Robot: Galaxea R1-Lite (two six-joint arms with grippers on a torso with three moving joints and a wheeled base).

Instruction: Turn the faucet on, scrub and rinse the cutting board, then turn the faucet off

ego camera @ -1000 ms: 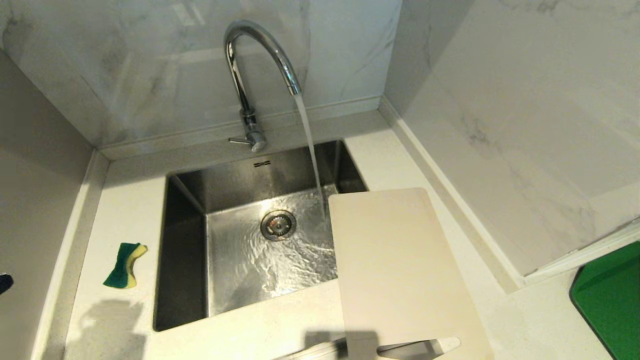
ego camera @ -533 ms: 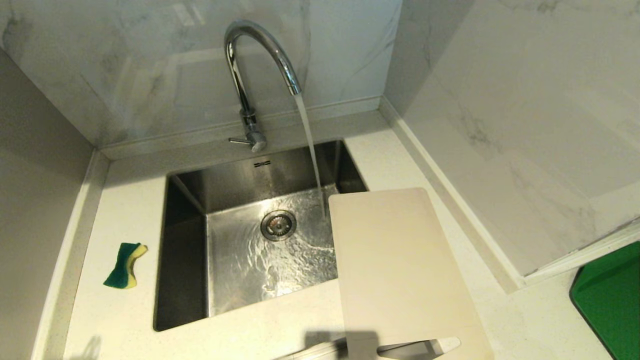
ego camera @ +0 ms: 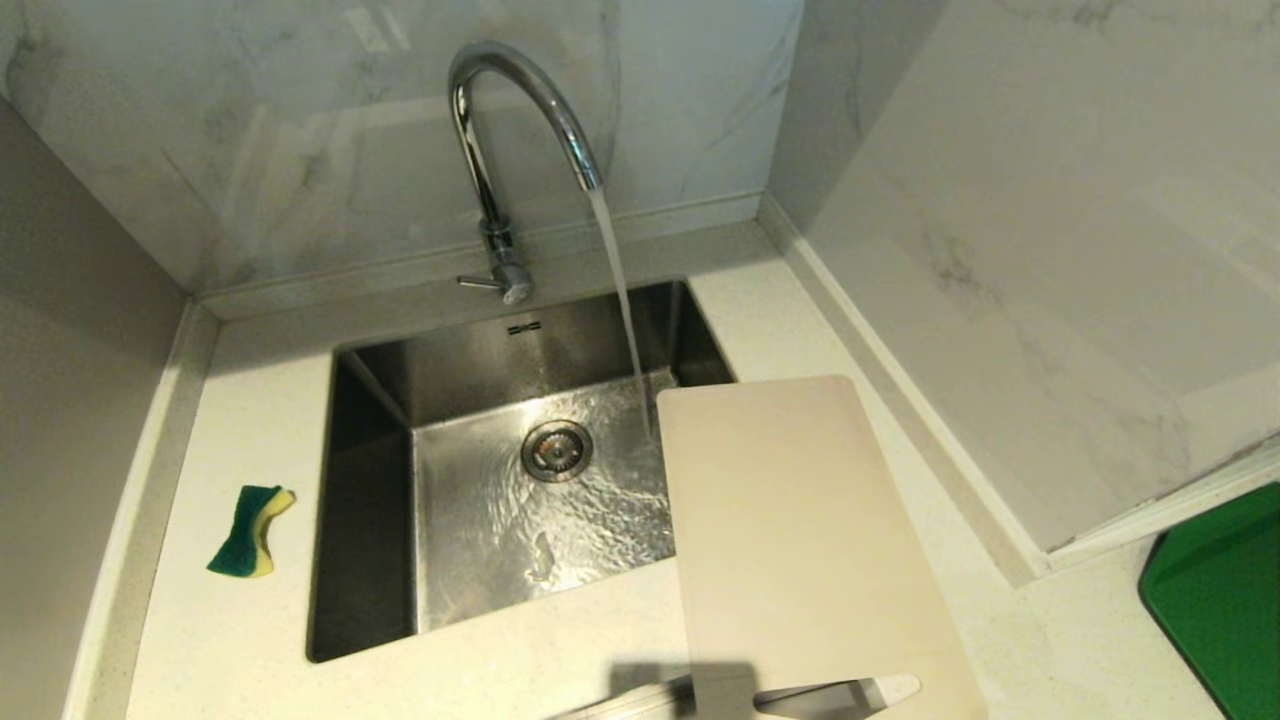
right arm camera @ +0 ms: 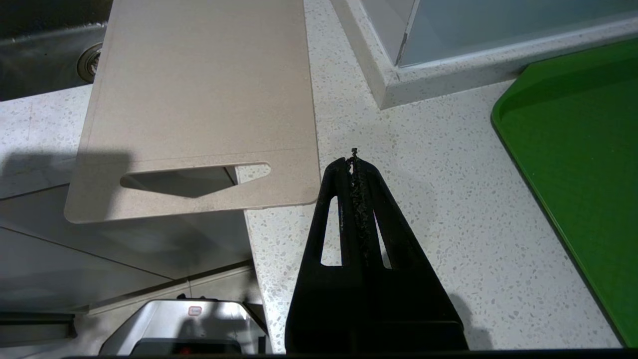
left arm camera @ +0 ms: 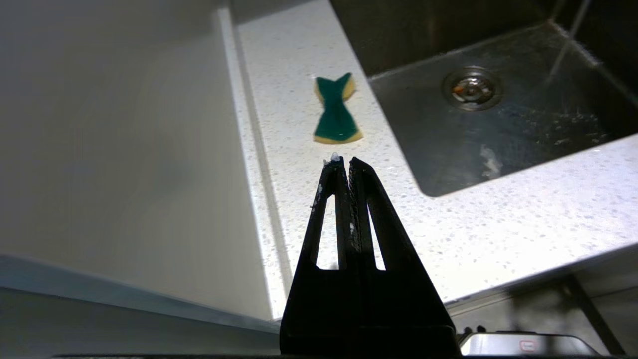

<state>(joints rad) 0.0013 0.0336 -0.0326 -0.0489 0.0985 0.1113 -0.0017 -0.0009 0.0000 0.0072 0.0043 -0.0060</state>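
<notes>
Water runs from the chrome gooseneck faucet (ego camera: 520, 110) into the steel sink (ego camera: 370, 480). The smooth beige board (ego camera: 800, 540) lies across its right rim, slot end overhanging the speckled counter (ego camera: 260, 660). Both black grippers, left (left arm camera: 343, 162) and right (right arm camera: 353, 162), are clenched empty.

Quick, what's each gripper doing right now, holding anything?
Left gripper: closed, empty, above the counter short of the sponge.
Right gripper: closed, empty, beside the cutting board.

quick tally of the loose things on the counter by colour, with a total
beige: 1, the cutting board
green and yellow: 1, the sponge
green: 1, the tray
total: 3
</notes>
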